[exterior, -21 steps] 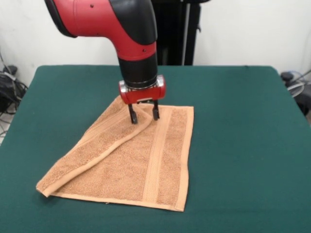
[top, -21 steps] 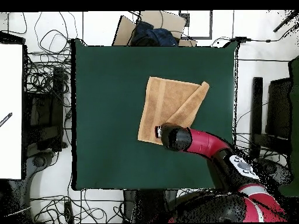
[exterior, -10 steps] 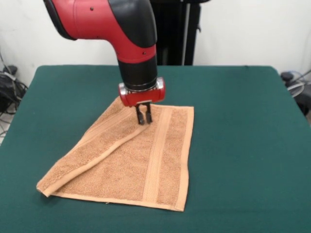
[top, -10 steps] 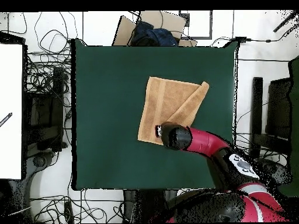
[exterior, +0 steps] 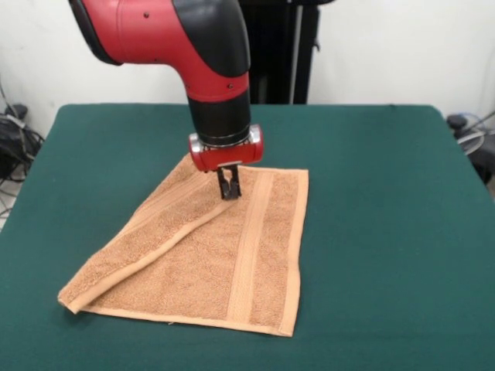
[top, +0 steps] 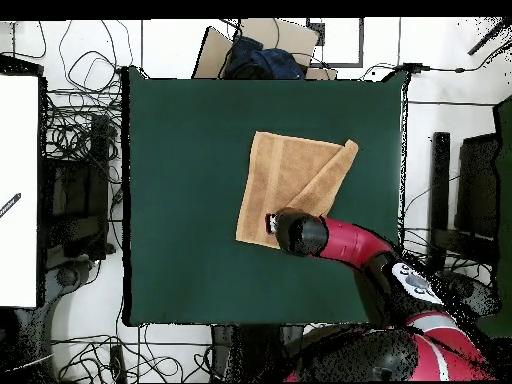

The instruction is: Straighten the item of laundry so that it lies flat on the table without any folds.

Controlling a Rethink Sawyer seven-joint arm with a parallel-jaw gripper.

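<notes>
While cables (top: 85, 130) ring the green table (exterior: 387, 232), the hand (exterior: 229, 190) pinches the folded towel (exterior: 201, 263).

Table (exterior: 402, 232): dark green top, rectangular. One thing lies on it, a peach-orange towel (exterior: 232, 270), set about mid-table (nearer one side edge in the overhead view (top: 285, 175)). Towel not flat: one side is folded diagonally over the rest, the fold running from the far corner to the near left corner. Green surface shows on all sides of it.
</notes>
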